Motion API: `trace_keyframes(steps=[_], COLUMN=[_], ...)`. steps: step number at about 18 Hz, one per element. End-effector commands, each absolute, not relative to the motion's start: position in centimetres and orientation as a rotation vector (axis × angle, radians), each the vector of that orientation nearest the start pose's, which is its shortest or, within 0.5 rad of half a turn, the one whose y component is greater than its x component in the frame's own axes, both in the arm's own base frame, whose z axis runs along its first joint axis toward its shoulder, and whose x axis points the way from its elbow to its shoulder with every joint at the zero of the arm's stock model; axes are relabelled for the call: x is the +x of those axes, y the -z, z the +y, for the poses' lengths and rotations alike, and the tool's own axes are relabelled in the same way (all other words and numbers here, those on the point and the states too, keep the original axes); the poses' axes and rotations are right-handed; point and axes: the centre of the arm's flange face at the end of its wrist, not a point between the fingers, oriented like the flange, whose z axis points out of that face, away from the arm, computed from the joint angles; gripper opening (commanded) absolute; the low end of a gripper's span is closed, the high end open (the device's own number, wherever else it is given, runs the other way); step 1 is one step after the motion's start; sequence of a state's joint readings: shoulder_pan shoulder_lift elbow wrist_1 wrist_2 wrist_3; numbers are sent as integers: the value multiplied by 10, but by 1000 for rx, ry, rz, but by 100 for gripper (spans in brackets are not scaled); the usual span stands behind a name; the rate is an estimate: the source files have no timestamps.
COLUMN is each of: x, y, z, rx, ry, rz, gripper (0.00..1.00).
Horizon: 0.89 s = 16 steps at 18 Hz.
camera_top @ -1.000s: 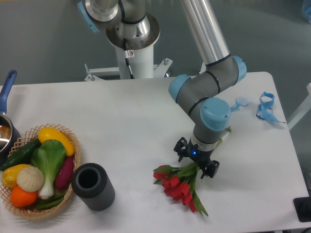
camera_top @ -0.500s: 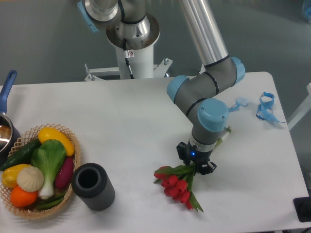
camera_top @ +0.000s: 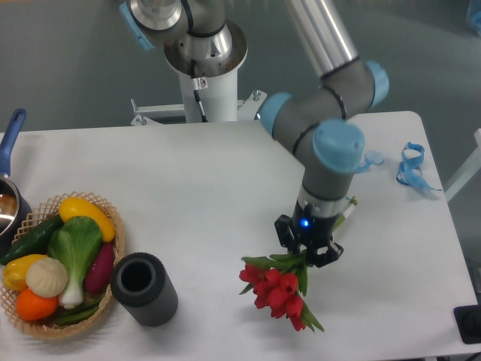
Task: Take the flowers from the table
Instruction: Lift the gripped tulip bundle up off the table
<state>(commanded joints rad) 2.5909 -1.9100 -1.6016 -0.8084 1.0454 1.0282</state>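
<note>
The flowers (camera_top: 276,287), a bunch of red tulips with green leaves, hang with their heads toward the table's front edge. My gripper (camera_top: 307,252) is shut on the stems just above the leaves. The stem ends stick out past the wrist at the upper right (camera_top: 347,207). The bunch looks lifted a little off the white table (camera_top: 195,188), heads tilted down. The fingertips are mostly hidden by leaves and the gripper body.
A wicker basket (camera_top: 113,229) of toy vegetables, with a green bok choy (camera_top: 75,252), sits at the front left. A dark grey cylinder cup (camera_top: 143,289) stands beside it. A light-blue ribbon (camera_top: 411,167) lies at the right back. A blue-handled pan (camera_top: 9,162) is at the left edge.
The jaws went from open around the stems to shut on them. The wrist has since risen and the bunch has shifted slightly right and tilted with it.
</note>
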Motion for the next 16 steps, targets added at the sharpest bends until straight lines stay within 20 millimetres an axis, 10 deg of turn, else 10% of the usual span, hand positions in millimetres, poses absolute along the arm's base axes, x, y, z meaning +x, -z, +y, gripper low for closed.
trace_keyframes(steps=[5,16], x=[-431,-450], y=[-453,-480], z=[487,474], rx=[-2293,-2222], ry=[7,20], rz=[54,-20], gripper=[24,24])
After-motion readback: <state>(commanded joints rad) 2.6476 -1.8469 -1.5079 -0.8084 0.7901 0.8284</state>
